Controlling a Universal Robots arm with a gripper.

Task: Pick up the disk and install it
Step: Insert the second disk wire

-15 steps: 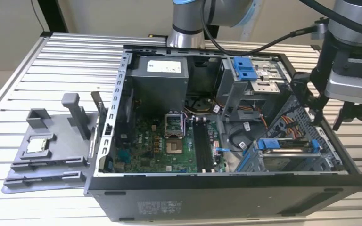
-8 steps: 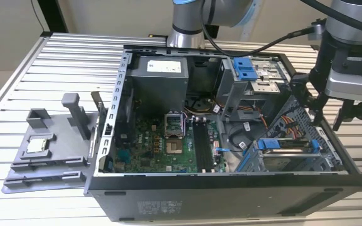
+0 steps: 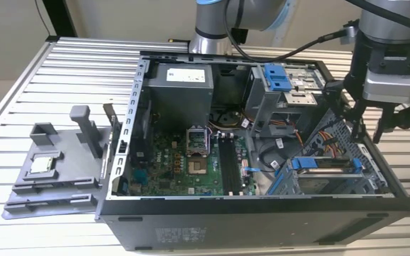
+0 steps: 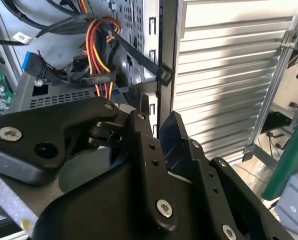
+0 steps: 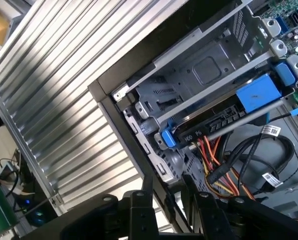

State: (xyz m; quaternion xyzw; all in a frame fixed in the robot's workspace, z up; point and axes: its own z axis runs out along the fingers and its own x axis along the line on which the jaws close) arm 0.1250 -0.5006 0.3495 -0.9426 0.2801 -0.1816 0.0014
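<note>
The disk [image 3: 324, 165] stands on edge in the metal drive cage [image 3: 340, 184] at the front corner of the open computer case, on the exterior view's right. Its blue plastic frame [image 5: 258, 93] and dark connector edge show in the first wrist view, seated between the cage rails. My gripper [image 3: 367, 125] hangs above the case's side wall, higher than the disk and slightly behind it. It is open, with nothing between its black fingers [image 5: 147, 186]. No part of it touches the disk.
Orange, yellow and black cables [image 4: 99, 55] run just behind the cage. A second blue bracket [image 3: 279, 77] sits in the upper bay. A grey fixture [image 3: 52, 170] holding a small silver chip [image 3: 41, 164] lies on the slatted table [image 3: 70, 69] beside the case.
</note>
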